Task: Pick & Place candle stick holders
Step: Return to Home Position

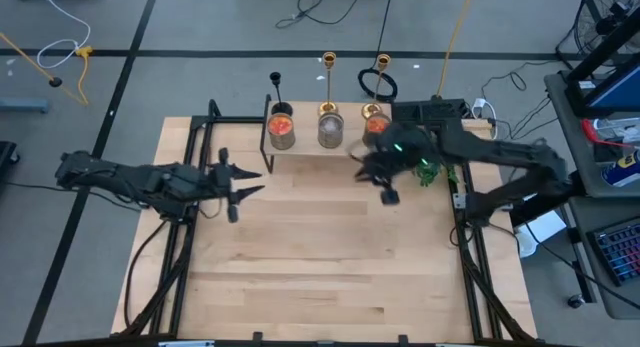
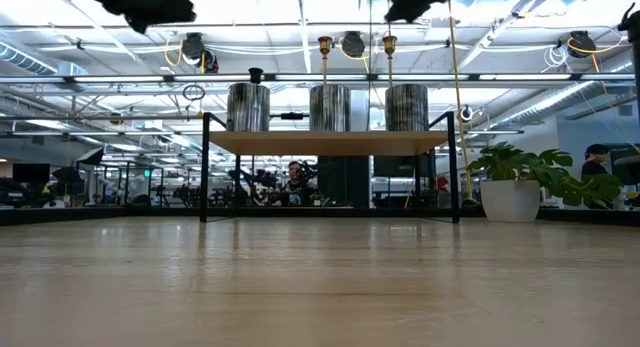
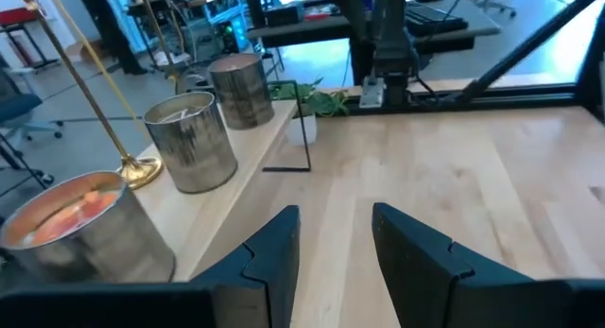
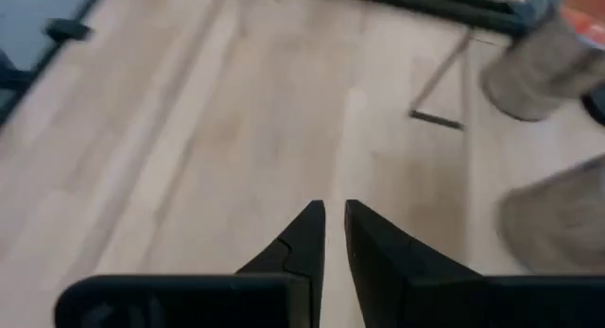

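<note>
Three candle stick holders stand upright on their bases on a raised wooden shelf (image 1: 300, 152) at the table's far side: a short black one (image 1: 276, 83) and two gold ones (image 1: 328, 62) (image 1: 383, 63). They also show in the low view (image 2: 255, 77) (image 2: 324, 47) (image 2: 389, 45). One gold holder's base (image 3: 137, 172) shows in the left wrist view. My left gripper (image 1: 258, 181) (image 3: 336, 233) is open and empty, in the air left of the shelf's front. My right gripper (image 1: 386, 190) (image 4: 333, 215) is all but shut and empty, in the air in front of the shelf's right end.
Three metal tins (image 1: 282, 129) (image 1: 330, 128) (image 1: 375, 122) stand in a row on the shelf in front of the holders. A black frame (image 1: 190, 187) runs along the table's left and right sides. The bare wooden tabletop (image 1: 320, 257) lies nearer. A potted plant (image 2: 515, 182) and a person (image 2: 294, 177) show beyond.
</note>
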